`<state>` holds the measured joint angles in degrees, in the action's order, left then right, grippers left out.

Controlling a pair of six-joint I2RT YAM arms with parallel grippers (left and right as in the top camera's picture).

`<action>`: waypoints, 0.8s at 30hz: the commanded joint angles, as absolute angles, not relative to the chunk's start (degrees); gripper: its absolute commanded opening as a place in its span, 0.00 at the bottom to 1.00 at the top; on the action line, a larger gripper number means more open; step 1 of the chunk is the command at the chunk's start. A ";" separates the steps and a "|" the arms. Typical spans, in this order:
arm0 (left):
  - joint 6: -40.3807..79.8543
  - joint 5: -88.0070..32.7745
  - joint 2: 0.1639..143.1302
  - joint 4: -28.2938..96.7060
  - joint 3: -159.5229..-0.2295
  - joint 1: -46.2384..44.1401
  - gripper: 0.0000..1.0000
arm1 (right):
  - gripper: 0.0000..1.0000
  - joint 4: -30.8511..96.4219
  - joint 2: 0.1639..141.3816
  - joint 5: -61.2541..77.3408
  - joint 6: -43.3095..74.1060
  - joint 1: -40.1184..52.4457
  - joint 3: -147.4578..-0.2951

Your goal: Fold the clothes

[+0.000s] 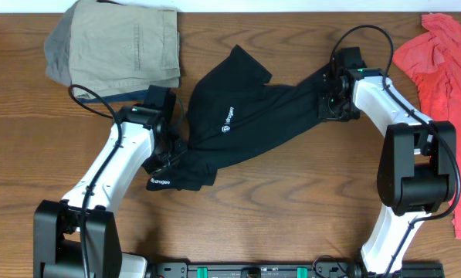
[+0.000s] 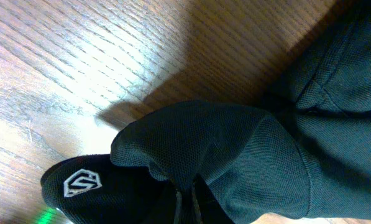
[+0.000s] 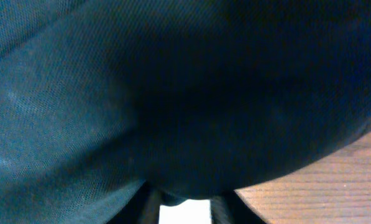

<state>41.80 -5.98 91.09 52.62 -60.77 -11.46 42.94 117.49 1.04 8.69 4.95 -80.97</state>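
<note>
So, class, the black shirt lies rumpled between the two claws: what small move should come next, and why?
Probably close the right claw on its end of the black shirt. The left claw pinches the other end; at the right, cloth drapes over it with no clear grip. Both ends need holding before pulling the shirt flat.
</note>
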 commanded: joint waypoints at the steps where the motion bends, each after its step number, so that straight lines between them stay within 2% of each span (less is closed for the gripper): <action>1: 41.65 -5.06 91.29 53.04 -60.20 -11.49 0.06 | 0.17 42.39 117.34 0.05 8.67 5.10 -81.01; 3: 41.65 -5.06 91.29 53.04 -60.20 -11.49 0.06 | 0.12 42.78 117.30 -0.78 8.67 5.08 -81.56; 7: 41.67 -5.06 91.29 53.01 -60.20 -11.49 0.06 | 0.10 44.23 117.23 -1.98 8.64 5.10 -83.26; 9: 41.67 -5.06 91.29 53.01 -60.20 -11.49 0.06 | 0.01 44.60 117.23 -1.96 8.67 5.10 -83.99; 24: 41.67 -5.06 91.29 52.99 -60.20 -11.49 0.06 | 0.02 36.51 117.23 0.49 10.70 7.42 -84.49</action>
<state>41.78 -5.98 91.09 52.64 -60.77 -11.46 37.43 117.49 -0.14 9.72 5.93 -83.26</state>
